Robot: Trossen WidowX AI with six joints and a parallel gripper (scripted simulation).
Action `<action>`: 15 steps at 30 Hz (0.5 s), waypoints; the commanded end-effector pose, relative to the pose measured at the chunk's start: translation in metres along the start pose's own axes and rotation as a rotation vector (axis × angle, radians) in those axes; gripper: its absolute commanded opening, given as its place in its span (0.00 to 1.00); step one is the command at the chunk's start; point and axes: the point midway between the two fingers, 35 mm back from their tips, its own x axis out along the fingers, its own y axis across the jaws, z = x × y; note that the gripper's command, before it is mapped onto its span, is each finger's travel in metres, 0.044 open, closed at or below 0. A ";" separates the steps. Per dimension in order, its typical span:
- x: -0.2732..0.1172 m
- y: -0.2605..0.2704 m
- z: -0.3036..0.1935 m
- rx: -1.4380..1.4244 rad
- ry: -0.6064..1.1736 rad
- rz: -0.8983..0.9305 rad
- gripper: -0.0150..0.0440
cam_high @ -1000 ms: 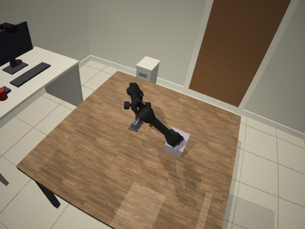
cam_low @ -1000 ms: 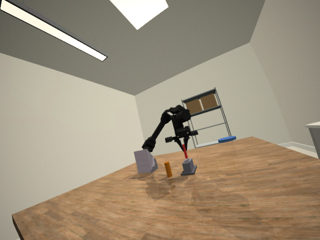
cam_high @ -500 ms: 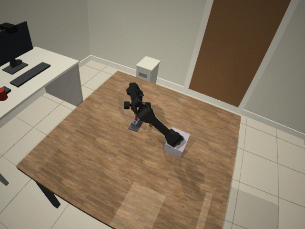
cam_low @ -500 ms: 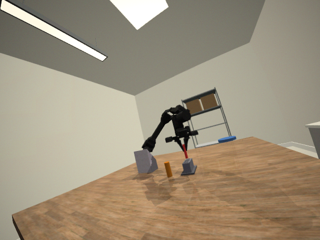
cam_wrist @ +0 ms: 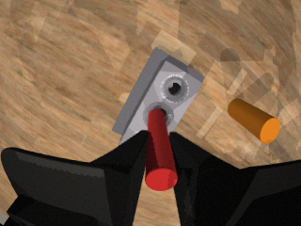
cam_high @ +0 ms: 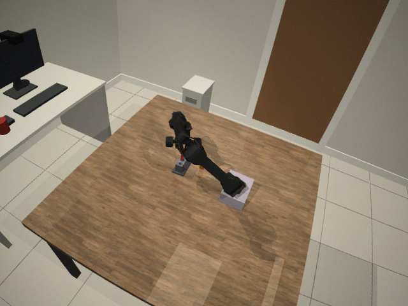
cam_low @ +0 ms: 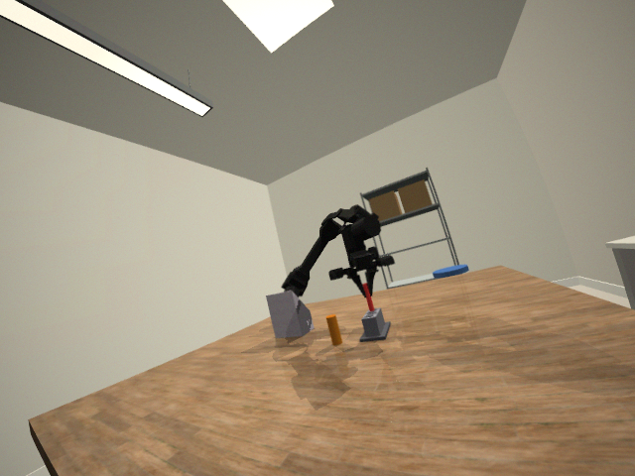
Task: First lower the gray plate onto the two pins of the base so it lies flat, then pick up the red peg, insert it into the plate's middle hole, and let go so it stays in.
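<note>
Red peg (cam_high: 182, 156) (cam_low: 368, 297) (cam_wrist: 161, 151) is held above the base (cam_high: 178, 173) (cam_low: 366, 338) (cam_wrist: 136, 96); its far end looks to be at the middle hole, though how deep I cannot tell. What I take for the gray plate (cam_high: 178, 164) (cam_low: 372, 313) (cam_wrist: 151, 96) appears flat on top. From above, it lies toward ten o'clock from the arm's foot. The gripper (cam_high: 182, 150) (cam_low: 366, 295) (cam_wrist: 158, 137) is nearly closed, its jaws clamped on the peg. Left to do, I judge: seat the peg, then release it. An orange cylinder (cam_high: 201, 167) (cam_low: 333, 330) (cam_wrist: 254, 121) stands at three o'clock from the hole in the wrist view. A pale mark on the lilac block (cam_high: 236, 201) (cam_low: 284, 317) is too small to read; I see no legible brand or label.
</note>
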 end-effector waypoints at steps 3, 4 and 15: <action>0.010 -0.001 -0.003 0.007 0.009 0.000 0.25; 0.010 -0.001 -0.003 0.007 0.009 0.000 0.25; 0.007 0.000 -0.001 0.001 0.003 -0.003 0.25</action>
